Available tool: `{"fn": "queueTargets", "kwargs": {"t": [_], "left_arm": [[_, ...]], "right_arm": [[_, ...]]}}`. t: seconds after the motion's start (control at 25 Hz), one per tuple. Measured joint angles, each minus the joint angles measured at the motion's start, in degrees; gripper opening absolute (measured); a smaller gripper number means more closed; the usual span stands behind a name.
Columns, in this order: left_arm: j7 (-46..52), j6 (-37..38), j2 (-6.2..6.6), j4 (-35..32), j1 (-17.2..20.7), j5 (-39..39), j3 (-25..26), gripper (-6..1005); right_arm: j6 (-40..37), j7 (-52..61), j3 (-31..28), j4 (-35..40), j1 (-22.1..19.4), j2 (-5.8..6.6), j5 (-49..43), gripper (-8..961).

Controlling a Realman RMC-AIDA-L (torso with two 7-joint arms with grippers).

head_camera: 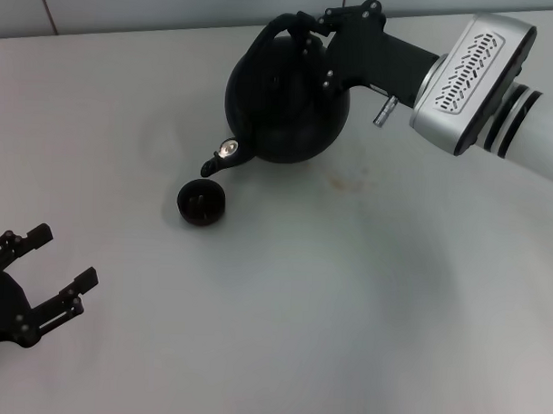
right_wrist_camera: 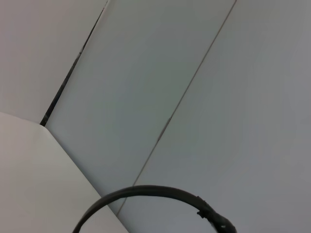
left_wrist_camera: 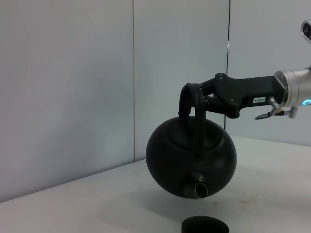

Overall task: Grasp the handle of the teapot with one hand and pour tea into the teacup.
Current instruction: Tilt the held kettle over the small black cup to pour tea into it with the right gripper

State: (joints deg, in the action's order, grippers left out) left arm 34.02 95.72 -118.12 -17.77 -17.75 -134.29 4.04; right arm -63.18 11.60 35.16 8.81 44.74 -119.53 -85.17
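Note:
The round matte-black teapot (head_camera: pixel 285 103) hangs in the air at the back of the table, tilted with its short spout (head_camera: pixel 216 159) pointing down. My right gripper (head_camera: pixel 312 25) is shut on the arched black handle (head_camera: pixel 281 27) at its top. Directly below the spout stands the small dark teacup (head_camera: pixel 201 203) on the table. In the left wrist view the teapot (left_wrist_camera: pixel 190 158) floats above the teacup (left_wrist_camera: pixel 204 225), held by the handle (left_wrist_camera: pixel 190 99). The right wrist view shows only the handle's arc (right_wrist_camera: pixel 155 191). My left gripper (head_camera: pixel 45 272) rests open at the near left, holding nothing.
The white table (head_camera: pixel 346 291) stretches wide around the cup, with a faint stain (head_camera: pixel 343 180) beneath the pot's right side. A pale panelled wall (left_wrist_camera: pixel 73 87) stands behind the table.

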Motion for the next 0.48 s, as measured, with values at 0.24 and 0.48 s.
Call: {"fn": "queueTargets", "kwargs": {"t": [0.24,0.48], "left_arm": [[0.0,0.0,0.0,0.02,0.0,0.05,0.0,802],[0.0,-0.01,0.0,0.02,0.0,0.09,0.0,802]], "right_arm": [[0.0,0.0,0.0,0.35,-0.01,0.0,0.0,66],[-0.01,-0.21,0.2,0.5,-0.01,0.0,0.01,66]]}}
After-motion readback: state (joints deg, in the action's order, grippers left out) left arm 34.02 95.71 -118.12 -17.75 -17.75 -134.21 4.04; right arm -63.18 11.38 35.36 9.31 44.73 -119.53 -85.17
